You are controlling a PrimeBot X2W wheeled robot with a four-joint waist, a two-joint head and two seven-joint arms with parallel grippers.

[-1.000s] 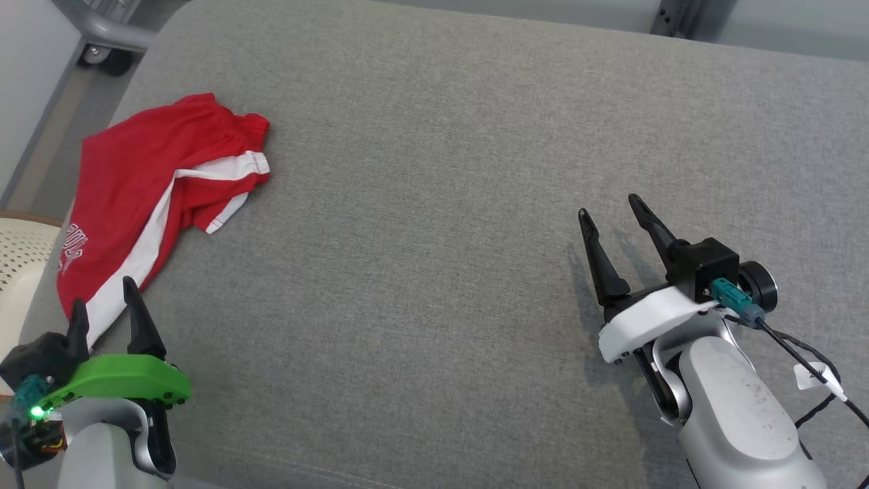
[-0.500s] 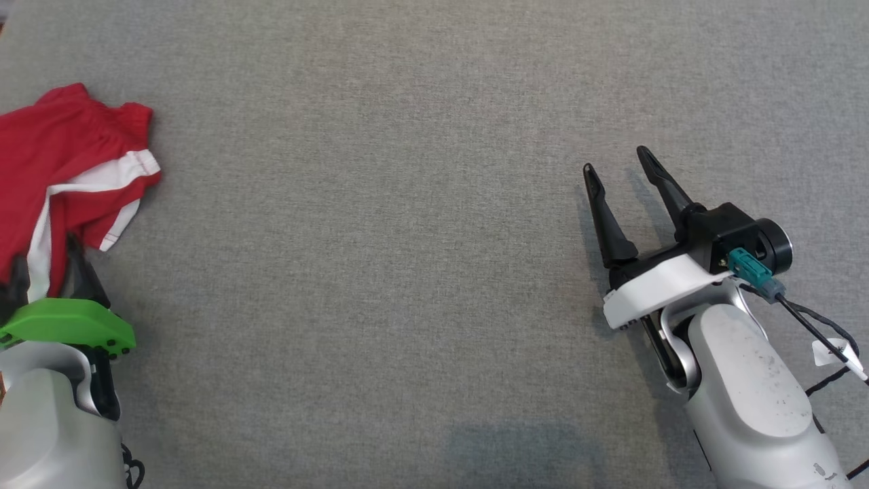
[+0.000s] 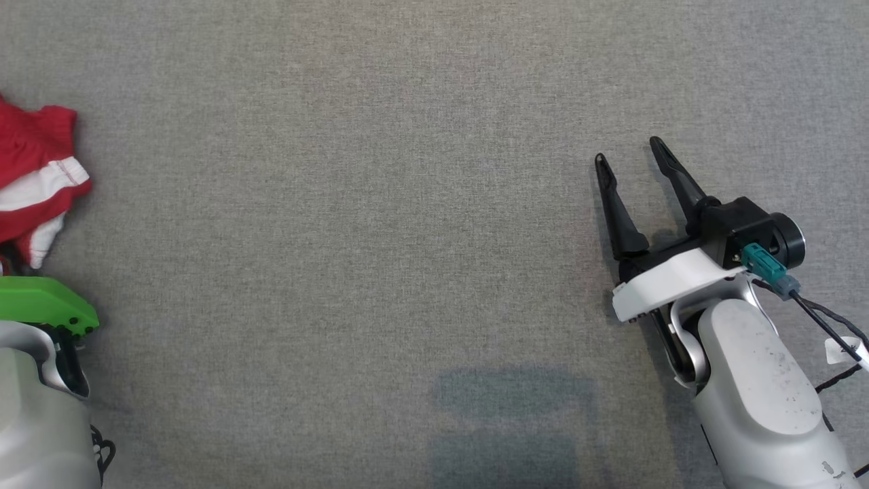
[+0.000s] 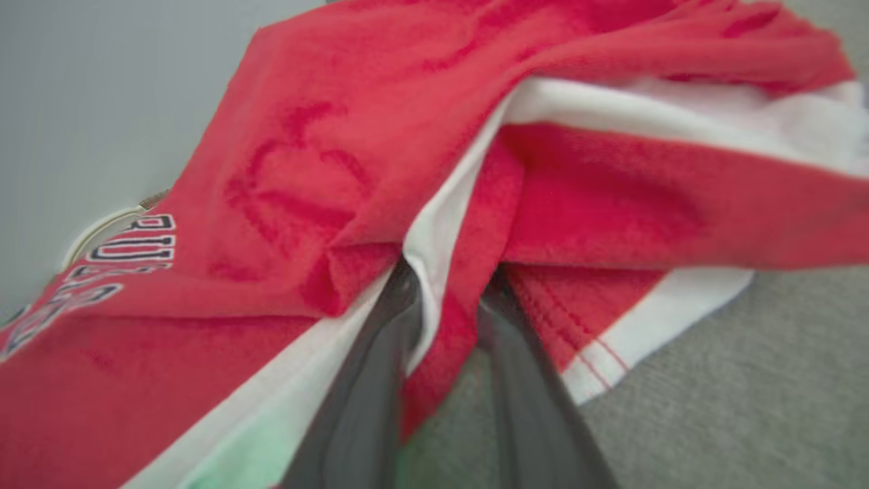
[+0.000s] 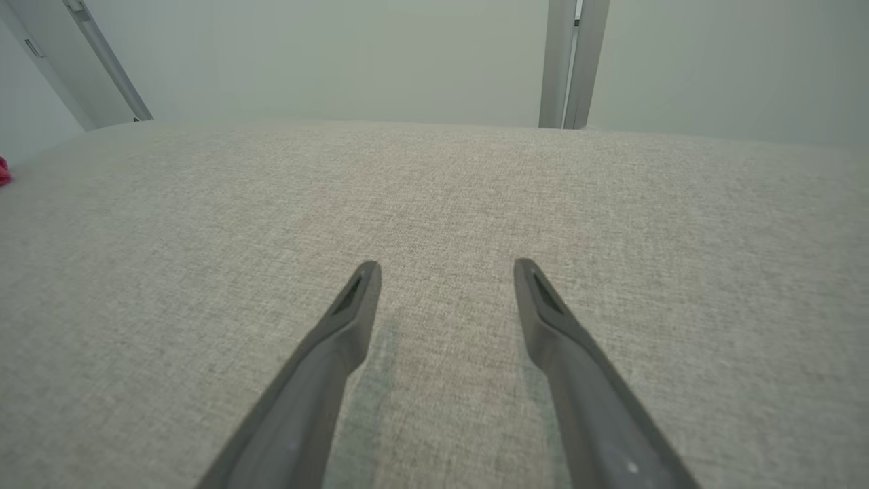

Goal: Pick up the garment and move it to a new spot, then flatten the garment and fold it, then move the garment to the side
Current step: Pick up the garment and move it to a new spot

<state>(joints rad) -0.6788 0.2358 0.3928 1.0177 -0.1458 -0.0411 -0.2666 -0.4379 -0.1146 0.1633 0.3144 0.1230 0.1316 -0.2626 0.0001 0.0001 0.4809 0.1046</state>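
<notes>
A grey cloth-covered surface (image 3: 380, 204) spreads across the whole head view, and in the right wrist view it runs back to a pale wall (image 5: 339, 61) with a metal post (image 5: 570, 61) standing before it

The shorts (image 3: 30, 136), red with white stripes, lie bunched at the far left edge of the surface. In the left wrist view they are close up and heaped in folds (image 4: 407, 136), with dark-edged lettering (image 4: 129, 244) on the part at the left; the letters are too cut off to read

The pale right forearm (image 3: 760, 380) comes up from the lower right corner, well apart from the shorts. A pale left forearm (image 3: 27, 407) fills the lower left corner, capped by a green cover (image 3: 44, 305) just beside the shorts

The left tool (image 4: 448, 285) is narrowed on a fold of the shorts: a strip of red and white cloth runs down between its two dark fingers (image 4: 366, 380), and their tips are buried under the cloth

The right tool (image 3: 629, 151) stands wide with nothing between its fingers, which point up the head view just over bare surface (image 5: 446, 266)

A teal plug (image 3: 764, 261) sits on the right wrist, a black cable (image 3: 825, 326) trails from it, and a small white tag (image 3: 845, 350) hangs on the cable
</notes>
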